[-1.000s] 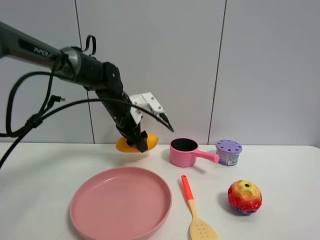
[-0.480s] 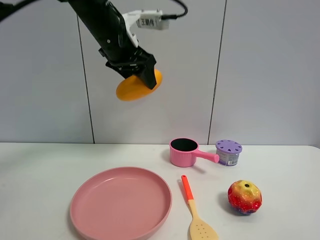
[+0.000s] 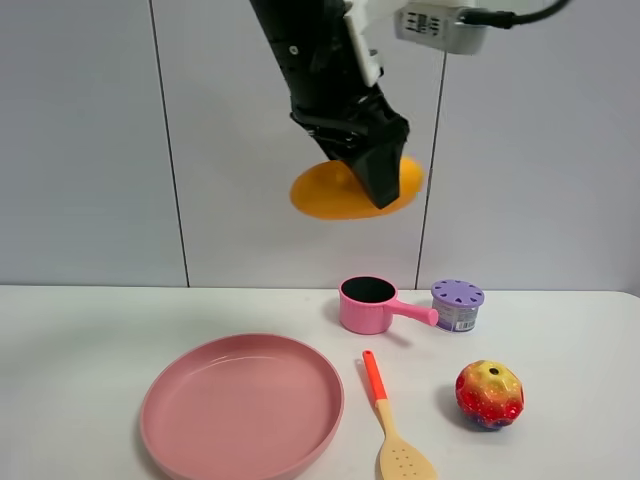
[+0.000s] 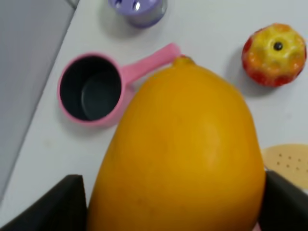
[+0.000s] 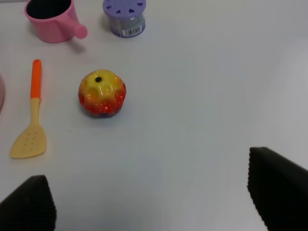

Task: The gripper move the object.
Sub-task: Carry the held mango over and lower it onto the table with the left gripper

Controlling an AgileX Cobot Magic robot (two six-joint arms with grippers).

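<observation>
The object is a smooth yellow-orange mango (image 3: 335,192). My left gripper (image 3: 381,186) is shut on it and holds it high in the air, in front of the wall and roughly above the pink saucepan (image 3: 366,304). The white attachment (image 3: 440,27) and its cable sit at the top of the arm. In the left wrist view the mango (image 4: 183,149) fills the frame between my black fingers (image 4: 53,204), with the saucepan (image 4: 91,91) on the table below. My right gripper (image 5: 154,197) is open and empty above bare table; it does not show in the exterior view.
On the white table are a large pink plate (image 3: 165,395), an orange-handled spatula (image 3: 390,430), a round red-yellow bumpy fruit (image 3: 489,393) and a purple-lidded jar (image 3: 457,304). The right wrist view shows the fruit (image 5: 102,92), spatula (image 5: 31,120) and jar (image 5: 124,17).
My left gripper has carried the mango from table height by the wall up high, then to the right, to a spot above the saucepan. Nothing on the table has moved.
</observation>
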